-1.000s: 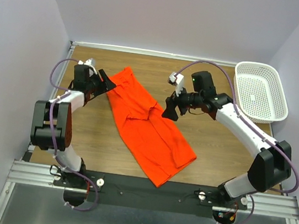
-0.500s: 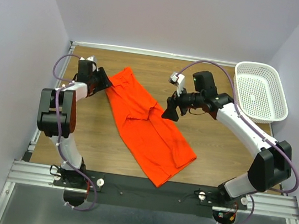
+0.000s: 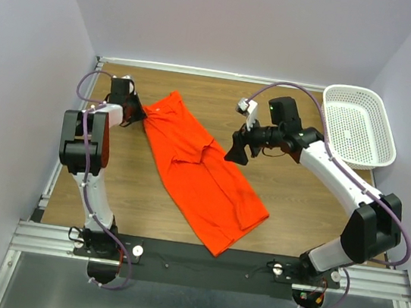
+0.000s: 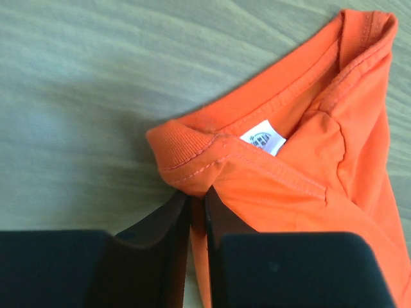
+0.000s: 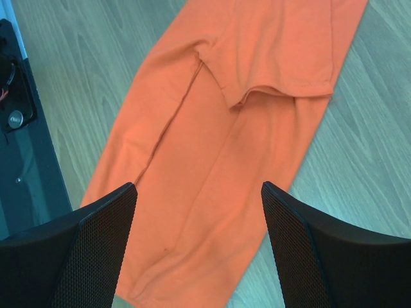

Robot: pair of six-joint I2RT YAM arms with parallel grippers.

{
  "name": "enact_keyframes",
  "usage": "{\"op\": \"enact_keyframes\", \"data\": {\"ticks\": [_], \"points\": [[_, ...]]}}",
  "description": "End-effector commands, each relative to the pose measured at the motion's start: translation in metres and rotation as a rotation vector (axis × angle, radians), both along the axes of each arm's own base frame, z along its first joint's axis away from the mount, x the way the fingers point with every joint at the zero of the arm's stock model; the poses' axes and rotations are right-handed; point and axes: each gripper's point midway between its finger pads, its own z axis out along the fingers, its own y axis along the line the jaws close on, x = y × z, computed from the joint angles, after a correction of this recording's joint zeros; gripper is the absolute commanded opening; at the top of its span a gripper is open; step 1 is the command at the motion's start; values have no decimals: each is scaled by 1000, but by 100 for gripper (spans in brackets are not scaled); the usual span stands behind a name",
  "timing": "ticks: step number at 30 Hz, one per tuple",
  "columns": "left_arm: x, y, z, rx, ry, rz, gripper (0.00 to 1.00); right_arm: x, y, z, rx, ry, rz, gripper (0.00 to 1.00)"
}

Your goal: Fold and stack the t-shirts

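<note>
At the far left corner of the table (image 3: pixel 298 205), the left gripper (image 4: pixel 196 218) pinches the t-shirt (image 3: pixel 206 177) at its collar (image 4: pixel 183 144). Its jaws are drawn narrow, with a fold of orange cloth caught in the slit between them, just beside the white neck label (image 4: pixel 263 136). The right gripper (image 3: pixel 238 149) hangs over the shirt's right side near its middle, jaws spread wide and holding nothing.

The shirt lies as a long strip slanting from far left to near right. From where I stand it looks as though the sides are already turned in lengthwise (one flap edge and a sleeve hem show plainly in the right wrist view). If so, the narrowing is done and the crosswise folds are left. I see only one shirt, so I judge that no stack is begun. The white basket (image 3: pixel 364 90) sits at the far right corner, well apart from the cloth.

As for room, the collar end is near the left edge and the wall, so that arm has little space to swing outward. The hem end lies close to the dark rail at the near edge. Bare wood opens on the right between the shirt and the basket, and also on the near left, so carrying the collar toward the hem looks unobstructed.
</note>
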Motion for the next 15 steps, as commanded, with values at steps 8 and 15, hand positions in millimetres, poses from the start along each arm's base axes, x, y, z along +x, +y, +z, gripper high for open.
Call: {"op": "enact_keyframes", "data": {"ticks": [8, 15], "points": [[64, -18, 10, -98, -52, -185, 12, 16, -16, -14, -28, 38, -83, 86], [108, -68, 14, -210, -84, -376, 13, 55, -28, -39, -59, 96, -234, 85]]}}
